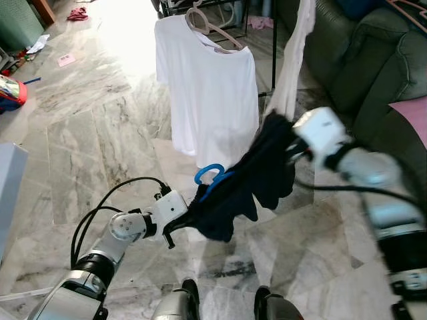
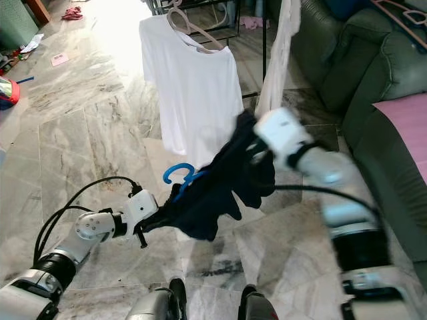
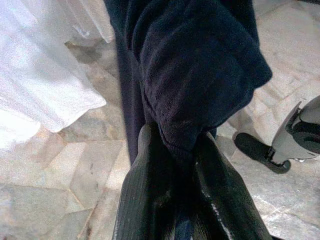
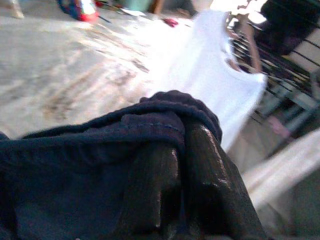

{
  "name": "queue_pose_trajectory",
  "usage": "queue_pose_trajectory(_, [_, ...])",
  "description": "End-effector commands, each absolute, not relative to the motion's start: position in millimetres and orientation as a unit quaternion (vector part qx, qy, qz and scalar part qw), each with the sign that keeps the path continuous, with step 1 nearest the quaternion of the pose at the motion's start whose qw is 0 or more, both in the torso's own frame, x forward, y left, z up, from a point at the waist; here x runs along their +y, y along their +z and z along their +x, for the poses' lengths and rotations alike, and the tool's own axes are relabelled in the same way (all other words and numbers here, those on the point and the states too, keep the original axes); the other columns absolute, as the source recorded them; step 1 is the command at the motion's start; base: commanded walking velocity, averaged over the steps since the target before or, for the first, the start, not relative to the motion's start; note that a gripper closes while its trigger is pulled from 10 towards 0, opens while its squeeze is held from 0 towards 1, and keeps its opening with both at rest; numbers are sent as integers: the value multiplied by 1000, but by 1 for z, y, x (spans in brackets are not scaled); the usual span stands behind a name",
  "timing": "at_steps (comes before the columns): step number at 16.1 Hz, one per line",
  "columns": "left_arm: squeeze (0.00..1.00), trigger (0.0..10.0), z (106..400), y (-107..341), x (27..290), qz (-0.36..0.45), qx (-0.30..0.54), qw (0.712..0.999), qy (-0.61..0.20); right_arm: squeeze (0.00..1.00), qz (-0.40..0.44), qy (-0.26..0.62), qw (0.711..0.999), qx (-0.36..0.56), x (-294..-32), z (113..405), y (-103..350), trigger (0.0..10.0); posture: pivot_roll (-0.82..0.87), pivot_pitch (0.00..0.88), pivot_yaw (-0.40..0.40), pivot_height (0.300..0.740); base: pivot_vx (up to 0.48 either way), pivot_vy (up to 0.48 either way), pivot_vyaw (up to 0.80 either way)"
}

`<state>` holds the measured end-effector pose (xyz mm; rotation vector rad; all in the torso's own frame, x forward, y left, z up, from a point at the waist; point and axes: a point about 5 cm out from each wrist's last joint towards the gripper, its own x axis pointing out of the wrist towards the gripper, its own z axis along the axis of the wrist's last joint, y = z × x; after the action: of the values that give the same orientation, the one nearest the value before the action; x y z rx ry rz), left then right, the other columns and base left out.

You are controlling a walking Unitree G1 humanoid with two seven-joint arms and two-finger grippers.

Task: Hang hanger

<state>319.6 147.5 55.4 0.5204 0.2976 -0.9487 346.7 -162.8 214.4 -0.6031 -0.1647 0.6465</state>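
Observation:
A dark navy garment (image 1: pixel 250 180) hangs on a blue hanger, whose hook (image 1: pixel 208 172) sticks out above the cloth. The garment is stretched between my two grippers in front of me. My left gripper (image 1: pixel 179 223) is shut on its lower left end; the wrist view shows the cloth (image 3: pixel 200 75) bunched between the black fingers (image 3: pixel 150 200). My right gripper (image 1: pixel 283 143) is shut on the upper right end, where the fabric (image 4: pixel 90 160) drapes over the fingers (image 4: pixel 210 180). Whether the fingers also pinch the hanger under the cloth is hidden.
A white T-shirt (image 1: pixel 207 93) hangs on a pale hanger from a black rack (image 1: pixel 273 47) just beyond the garment. A dark green sofa (image 1: pixel 373 60) with a pink cushion (image 1: pixel 413 113) lines the right side. Small items lie scattered on the marble floor (image 1: pixel 87 133) at far left.

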Motion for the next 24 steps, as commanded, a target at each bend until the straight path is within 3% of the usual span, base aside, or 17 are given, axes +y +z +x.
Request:
queue_pose_trajectory(1, [0,0,313,45,154,247,170,843,-447,0,-296,322,892,-111,-156,344,229,0,4,264,95,740,0,0,0])
queue_pose_trajectory(3, [0,0,314,46,148,245,163,843,-451,0,-294,367,878,-89,-144,338,215,0,5,261,93,740,0,0,0])
queue_pose_trajectory(4, [0,0,314,46,147,245,162,843,-452,0,-301,377,872,-81,-143,335,210,6039,5,261,92,740,0,0,0])
queue_pose_trajectory(5, [0,0,315,46,147,245,161,843,-451,502,-301,390,868,-62,-144,332,203,10000,3,261,92,740,0,0,0])
queue_pose_trajectory(9, [0,0,315,46,147,245,162,843,-451,502,-298,391,869,-57,-144,332,202,10000,2,261,92,740,0,0,0])
queue_pose_trajectory(10, [0,0,315,46,147,245,162,843,-451,1000,-292,396,869,-53,-146,330,201,10000,2,260,92,740,0,0,0])
queue_pose_trajectory(11, [0,0,315,47,146,249,160,842,-452,1000,-299,431,850,-34,-152,320,198,10000,-5,259,95,740,0,0,0])
queue_pose_trajectory(12, [0,0,315,48,143,264,146,835,-461,1000,-289,508,812,-2,-161,295,198,10000,-9,259,95,740,0,0,0])
queue_pose_trajectory(16, [0,0,313,49,138,276,127,826,-474,1000,-209,594,777,-9,-144,266,204,10000,-13,260,92,740,0,0,0])
queue_pose_trajectory(19, [0,0,312,49,137,276,121,826,-476,1000,-247,550,798,-10,-149,278,197,10000,-13,261,91,740,0,0,0])
queue_pose_trajectory(21, [0,0,312,49,137,289,111,824,-475,1000,-300,475,826,-45,-156,294,206,10000,-15,261,89,740,0,0,0])
queue_pose_trajectory(24, [0,0,314,48,139,322,113,821,-457,1000,-340,494,800,17,-163,286,183,10000,-13,258,88,740,0,0,0])
